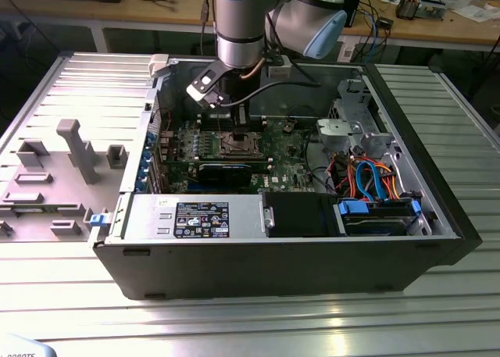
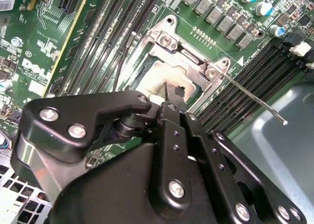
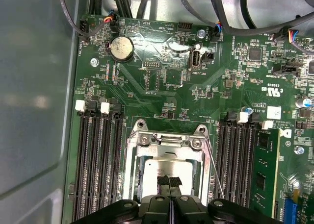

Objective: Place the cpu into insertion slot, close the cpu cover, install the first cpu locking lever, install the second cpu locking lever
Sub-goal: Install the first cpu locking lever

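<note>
Arm straight down into the black computer case (image 1: 273,271) — my fingers (image 3: 164,181) pressed together, empty, over the silver-grey square cpu (image 3: 153,169), face-up in its silver-rimmed insertion slot (image 3: 141,125).

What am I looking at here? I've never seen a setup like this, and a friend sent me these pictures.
A robot arm reaches down into an open computer case lying on a ribbed metal table. That picture comes from a camera off the arm. The other two come from cameras on the arm's wrist, looking past its black gripper at the green board. The gripper is shut, holding nothing, right over the silvery cpu, which lies under its metal cover. A thin lever sticks out beside it.
</note>
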`<state>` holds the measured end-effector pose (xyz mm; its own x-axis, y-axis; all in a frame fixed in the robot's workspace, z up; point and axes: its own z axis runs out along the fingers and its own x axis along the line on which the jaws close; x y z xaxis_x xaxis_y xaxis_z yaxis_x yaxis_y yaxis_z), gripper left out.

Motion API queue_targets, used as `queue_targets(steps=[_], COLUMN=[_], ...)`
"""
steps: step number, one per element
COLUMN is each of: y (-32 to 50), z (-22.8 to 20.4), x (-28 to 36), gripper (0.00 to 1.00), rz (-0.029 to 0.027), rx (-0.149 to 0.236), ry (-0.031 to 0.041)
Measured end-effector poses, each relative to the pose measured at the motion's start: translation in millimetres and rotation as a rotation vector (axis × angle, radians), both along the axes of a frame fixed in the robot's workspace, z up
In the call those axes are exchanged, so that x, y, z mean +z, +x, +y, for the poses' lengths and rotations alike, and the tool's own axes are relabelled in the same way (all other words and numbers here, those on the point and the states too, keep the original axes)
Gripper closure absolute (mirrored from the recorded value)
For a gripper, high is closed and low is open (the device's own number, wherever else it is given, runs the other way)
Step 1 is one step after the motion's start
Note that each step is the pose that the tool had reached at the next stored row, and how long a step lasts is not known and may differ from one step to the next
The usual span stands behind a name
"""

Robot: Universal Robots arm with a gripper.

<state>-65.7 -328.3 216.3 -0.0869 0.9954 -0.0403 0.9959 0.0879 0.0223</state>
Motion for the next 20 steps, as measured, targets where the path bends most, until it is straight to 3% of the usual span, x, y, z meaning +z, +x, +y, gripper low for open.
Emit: queue_targets(steps=[9, 20], y=[0.0, 0.0], z=[0.0, 0.0], x=[3.1, 12.1], gripper=[0.89, 0.89], rz=[0.0000, 0.0001], rx=[0.000, 0.000], ry=[-0.0001, -0.0001])
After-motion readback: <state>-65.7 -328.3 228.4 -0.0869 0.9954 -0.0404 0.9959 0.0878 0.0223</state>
